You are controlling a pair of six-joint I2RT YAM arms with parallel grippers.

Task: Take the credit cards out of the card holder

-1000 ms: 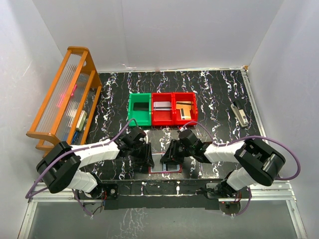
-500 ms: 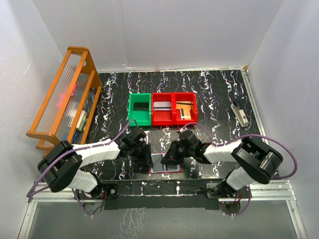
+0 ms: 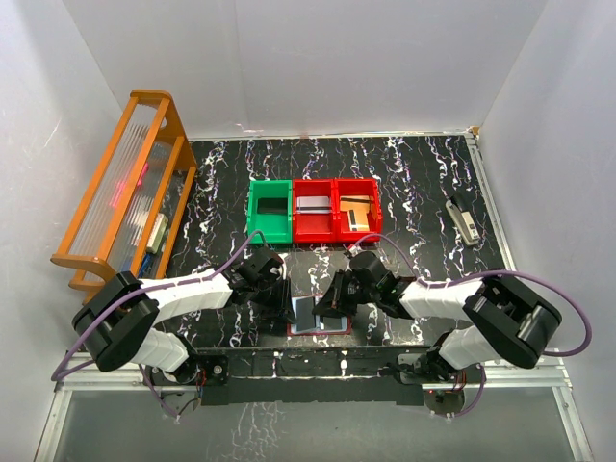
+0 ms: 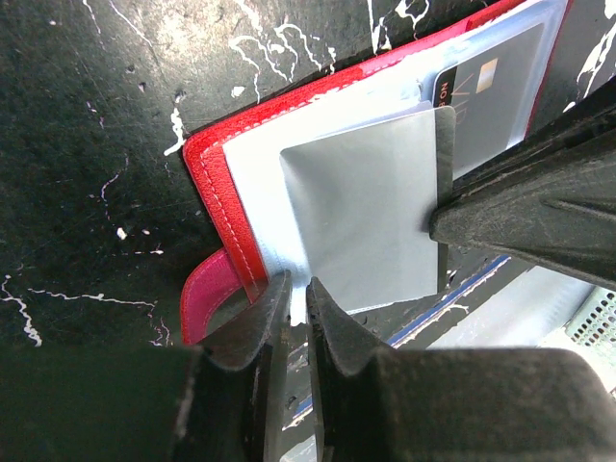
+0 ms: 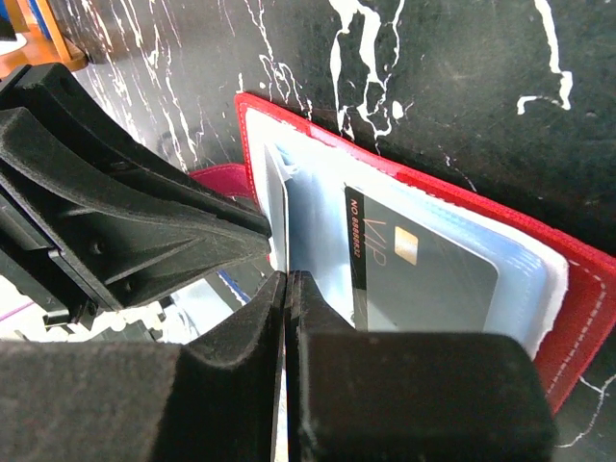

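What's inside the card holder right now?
A dark VIP card sits in a clear sleeve; a grey card, pinched by the right gripper, lies over other sleeves. Any cards underneath are covered.

The card holder (image 4: 214, 192) has a smooth, stitched, red leather-like cover; its clear plastic sleeves (image 5: 318, 241) look glossy, the grey card (image 4: 361, 212) matt.

Grippers counted: two, the left gripper (image 4: 298, 289) and the right gripper (image 5: 287, 279).

Card holder (image 4: 214, 192): one, at 6 o'clock in the top view.

Cards seen at it: two. One was a grey card (image 4: 361, 217), one a dark card (image 5: 423, 274) in a sleeve.

Bins: three in a row at 12 o'clock from the holder: one green bin (image 3: 269, 227) and two red bins (image 3: 313, 230) (image 3: 358, 234). Loose cards (image 3: 354, 212) lay in both red ones; their number could not be told.

Wooden rack (image 3: 120, 192): one, at 9 o'clock.

Small grey item (image 3: 464, 219): one, at 2 o'clock.
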